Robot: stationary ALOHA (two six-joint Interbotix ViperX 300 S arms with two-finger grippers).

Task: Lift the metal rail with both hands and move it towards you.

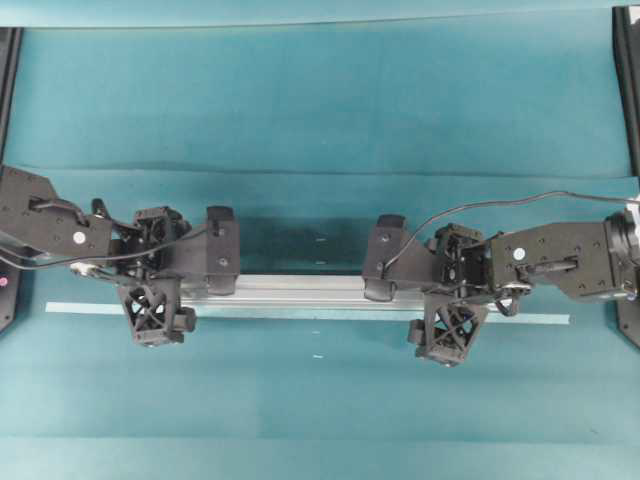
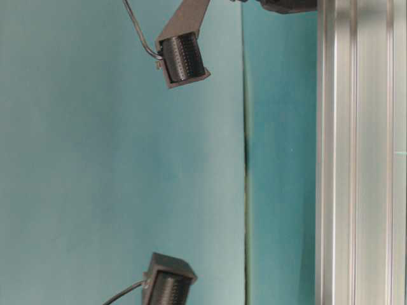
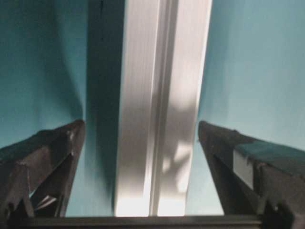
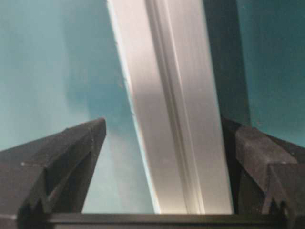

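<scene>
The metal rail [image 1: 300, 290] is a long silver grooved bar lying left to right on the teal surface, also seen in the table-level view [image 2: 356, 159]. My left gripper [image 1: 222, 252] stands over its left part, open. In the left wrist view the rail [image 3: 162, 95] runs between the fingers of that gripper [image 3: 140, 125] with teal showing on both sides. My right gripper [image 1: 383, 258] is over the right part, open too. In the right wrist view the rail [image 4: 171, 95] passes between that gripper's [image 4: 163, 121] fingers, close to the right one, with a wide gap on the left.
A thin pale tape strip [image 1: 520, 318] runs along the near side of the rail, reaching further left and right than the bar. Black frame posts stand at the far left [image 1: 8, 60] and far right [image 1: 630, 80] edges. Teal cloth covers the table [image 1: 320, 120].
</scene>
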